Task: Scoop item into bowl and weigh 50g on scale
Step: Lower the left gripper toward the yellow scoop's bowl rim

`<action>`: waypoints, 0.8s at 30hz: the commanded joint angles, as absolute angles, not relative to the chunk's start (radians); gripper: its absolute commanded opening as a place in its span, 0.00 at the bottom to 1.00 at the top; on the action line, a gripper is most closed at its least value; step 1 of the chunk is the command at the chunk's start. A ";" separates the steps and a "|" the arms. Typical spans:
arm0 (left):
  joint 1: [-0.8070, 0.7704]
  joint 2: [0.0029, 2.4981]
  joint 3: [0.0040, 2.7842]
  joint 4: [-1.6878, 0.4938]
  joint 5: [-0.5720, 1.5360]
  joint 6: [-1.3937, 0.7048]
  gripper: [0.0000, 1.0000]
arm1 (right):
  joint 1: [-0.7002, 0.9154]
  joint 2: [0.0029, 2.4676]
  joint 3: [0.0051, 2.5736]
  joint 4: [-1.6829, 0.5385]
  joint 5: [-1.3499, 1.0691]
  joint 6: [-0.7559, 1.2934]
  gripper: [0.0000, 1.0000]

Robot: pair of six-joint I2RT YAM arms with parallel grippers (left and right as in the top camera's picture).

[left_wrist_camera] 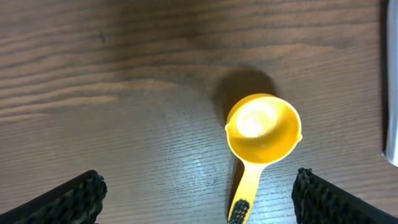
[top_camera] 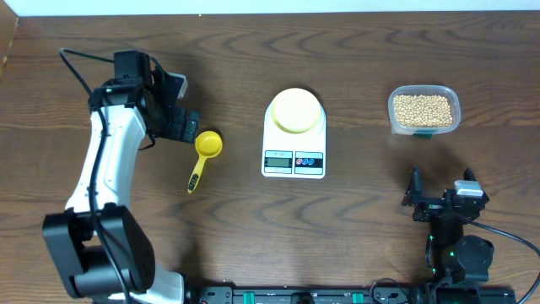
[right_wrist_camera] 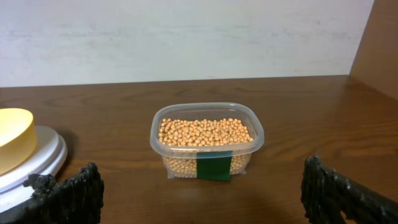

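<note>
Left fingers: spread wide, gripping nothing. They hang over the bench. The yellow scoop lies just ahead of the gap, nearer the right-hand finger. Its cup faces up and its handle runs back toward the fingers, with no contact visible. The left wrist view cuts the handle off at the frame edge. The overhead view shows the whole scoop, lying free on the wood just beside the fingers.

Right fingers: also spread wide, with nothing between them. Straight ahead of the gap, well apart from it, stands the clear tub holding the beans. The right wrist view shows the green label on the tub's near wall. From overhead the tub appears as a rounded rectangle with the beans filling it.

Ahead and to the left of the right fingers, the right wrist view catches the rim of the scale and the side of the bowl standing on it. The overhead view gives the rest:
- The scale lies between the scoop and the tub, roughly midway between the two arms.
- The bowl stands on the far end of the scale, its inside plain pale yellow.
- The display and two buttons are at the near end; the reading is too small to make out.
</note>
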State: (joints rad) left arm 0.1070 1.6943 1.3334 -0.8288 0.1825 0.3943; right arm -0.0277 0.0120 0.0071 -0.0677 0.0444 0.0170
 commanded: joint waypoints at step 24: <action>0.110 1.794 1.348 -0.799 0.195 0.410 0.98 | -0.030 0.007 0.006 -0.072 0.042 0.006 0.99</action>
